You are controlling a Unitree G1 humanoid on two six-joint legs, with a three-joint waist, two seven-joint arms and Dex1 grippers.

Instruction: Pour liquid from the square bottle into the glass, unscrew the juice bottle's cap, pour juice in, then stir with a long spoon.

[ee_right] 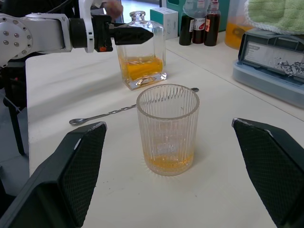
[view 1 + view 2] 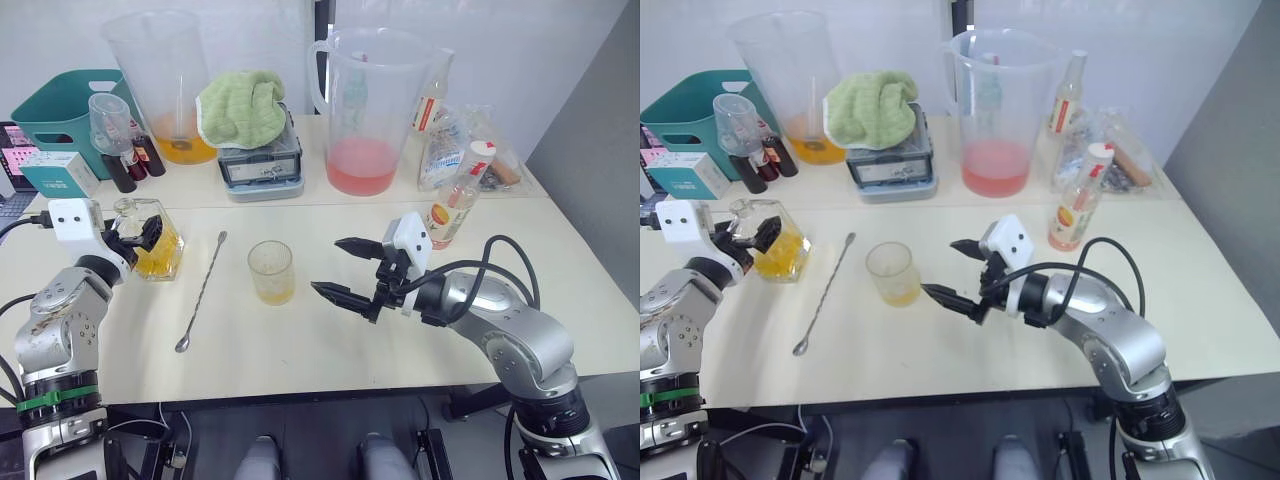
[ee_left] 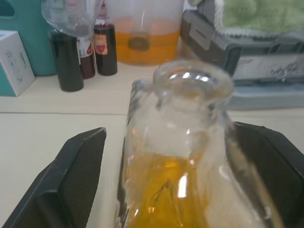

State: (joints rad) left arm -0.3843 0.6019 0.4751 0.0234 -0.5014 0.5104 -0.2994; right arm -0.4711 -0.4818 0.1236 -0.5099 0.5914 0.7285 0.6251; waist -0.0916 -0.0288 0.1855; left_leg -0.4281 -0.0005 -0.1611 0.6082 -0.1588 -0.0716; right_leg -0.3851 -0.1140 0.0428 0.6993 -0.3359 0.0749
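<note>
Near the desk's left edge, the left gripper (image 2: pixel 138 235) stands open around the square bottle (image 2: pixel 150 240), gripping nothing; this glass looks heavy, slick, breakable, best clasped across its flat sides. The right gripper (image 2: pixel 340 270) gapes empty.

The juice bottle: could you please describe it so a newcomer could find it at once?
Start at the big pitcher of pink liquid at the table's back. To its right, nearer the front, stands the juice bottle: slim, white-capped, red-and-orange labelled, unlike the bagged clutter behind it.
</note>
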